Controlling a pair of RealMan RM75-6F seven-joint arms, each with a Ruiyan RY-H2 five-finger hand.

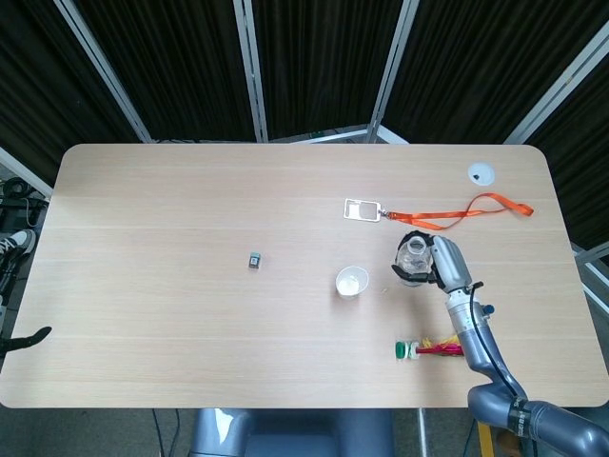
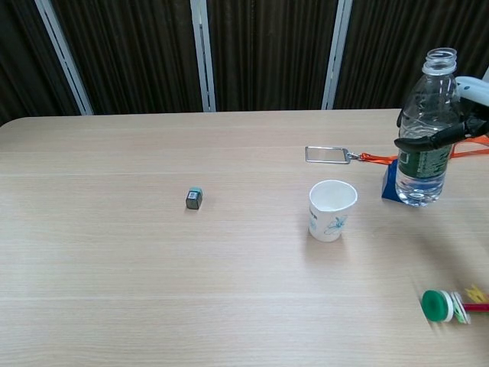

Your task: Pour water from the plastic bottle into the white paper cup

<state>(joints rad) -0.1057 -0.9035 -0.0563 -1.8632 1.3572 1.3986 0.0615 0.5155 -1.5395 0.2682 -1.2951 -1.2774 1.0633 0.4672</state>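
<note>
The right robot hand (image 2: 467, 122) grasps the uncapped plastic bottle (image 2: 425, 130) upright, well above the counter (image 2: 153, 267), right of the white paper cup (image 2: 332, 209), seemingly so nothing spills; the left robot hand just shows at the left edge.

badge holder (image 1: 361, 208) | orange lanyard (image 1: 476, 207) | blue block (image 2: 391, 183) | small cube (image 2: 194, 199)

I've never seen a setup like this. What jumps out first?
Probably the clear plastic bottle, uncapped and upright in the robot's right hand at the table's right side. Just left of it stands a white paper cup, and an orange lanyard lies behind them.
</note>
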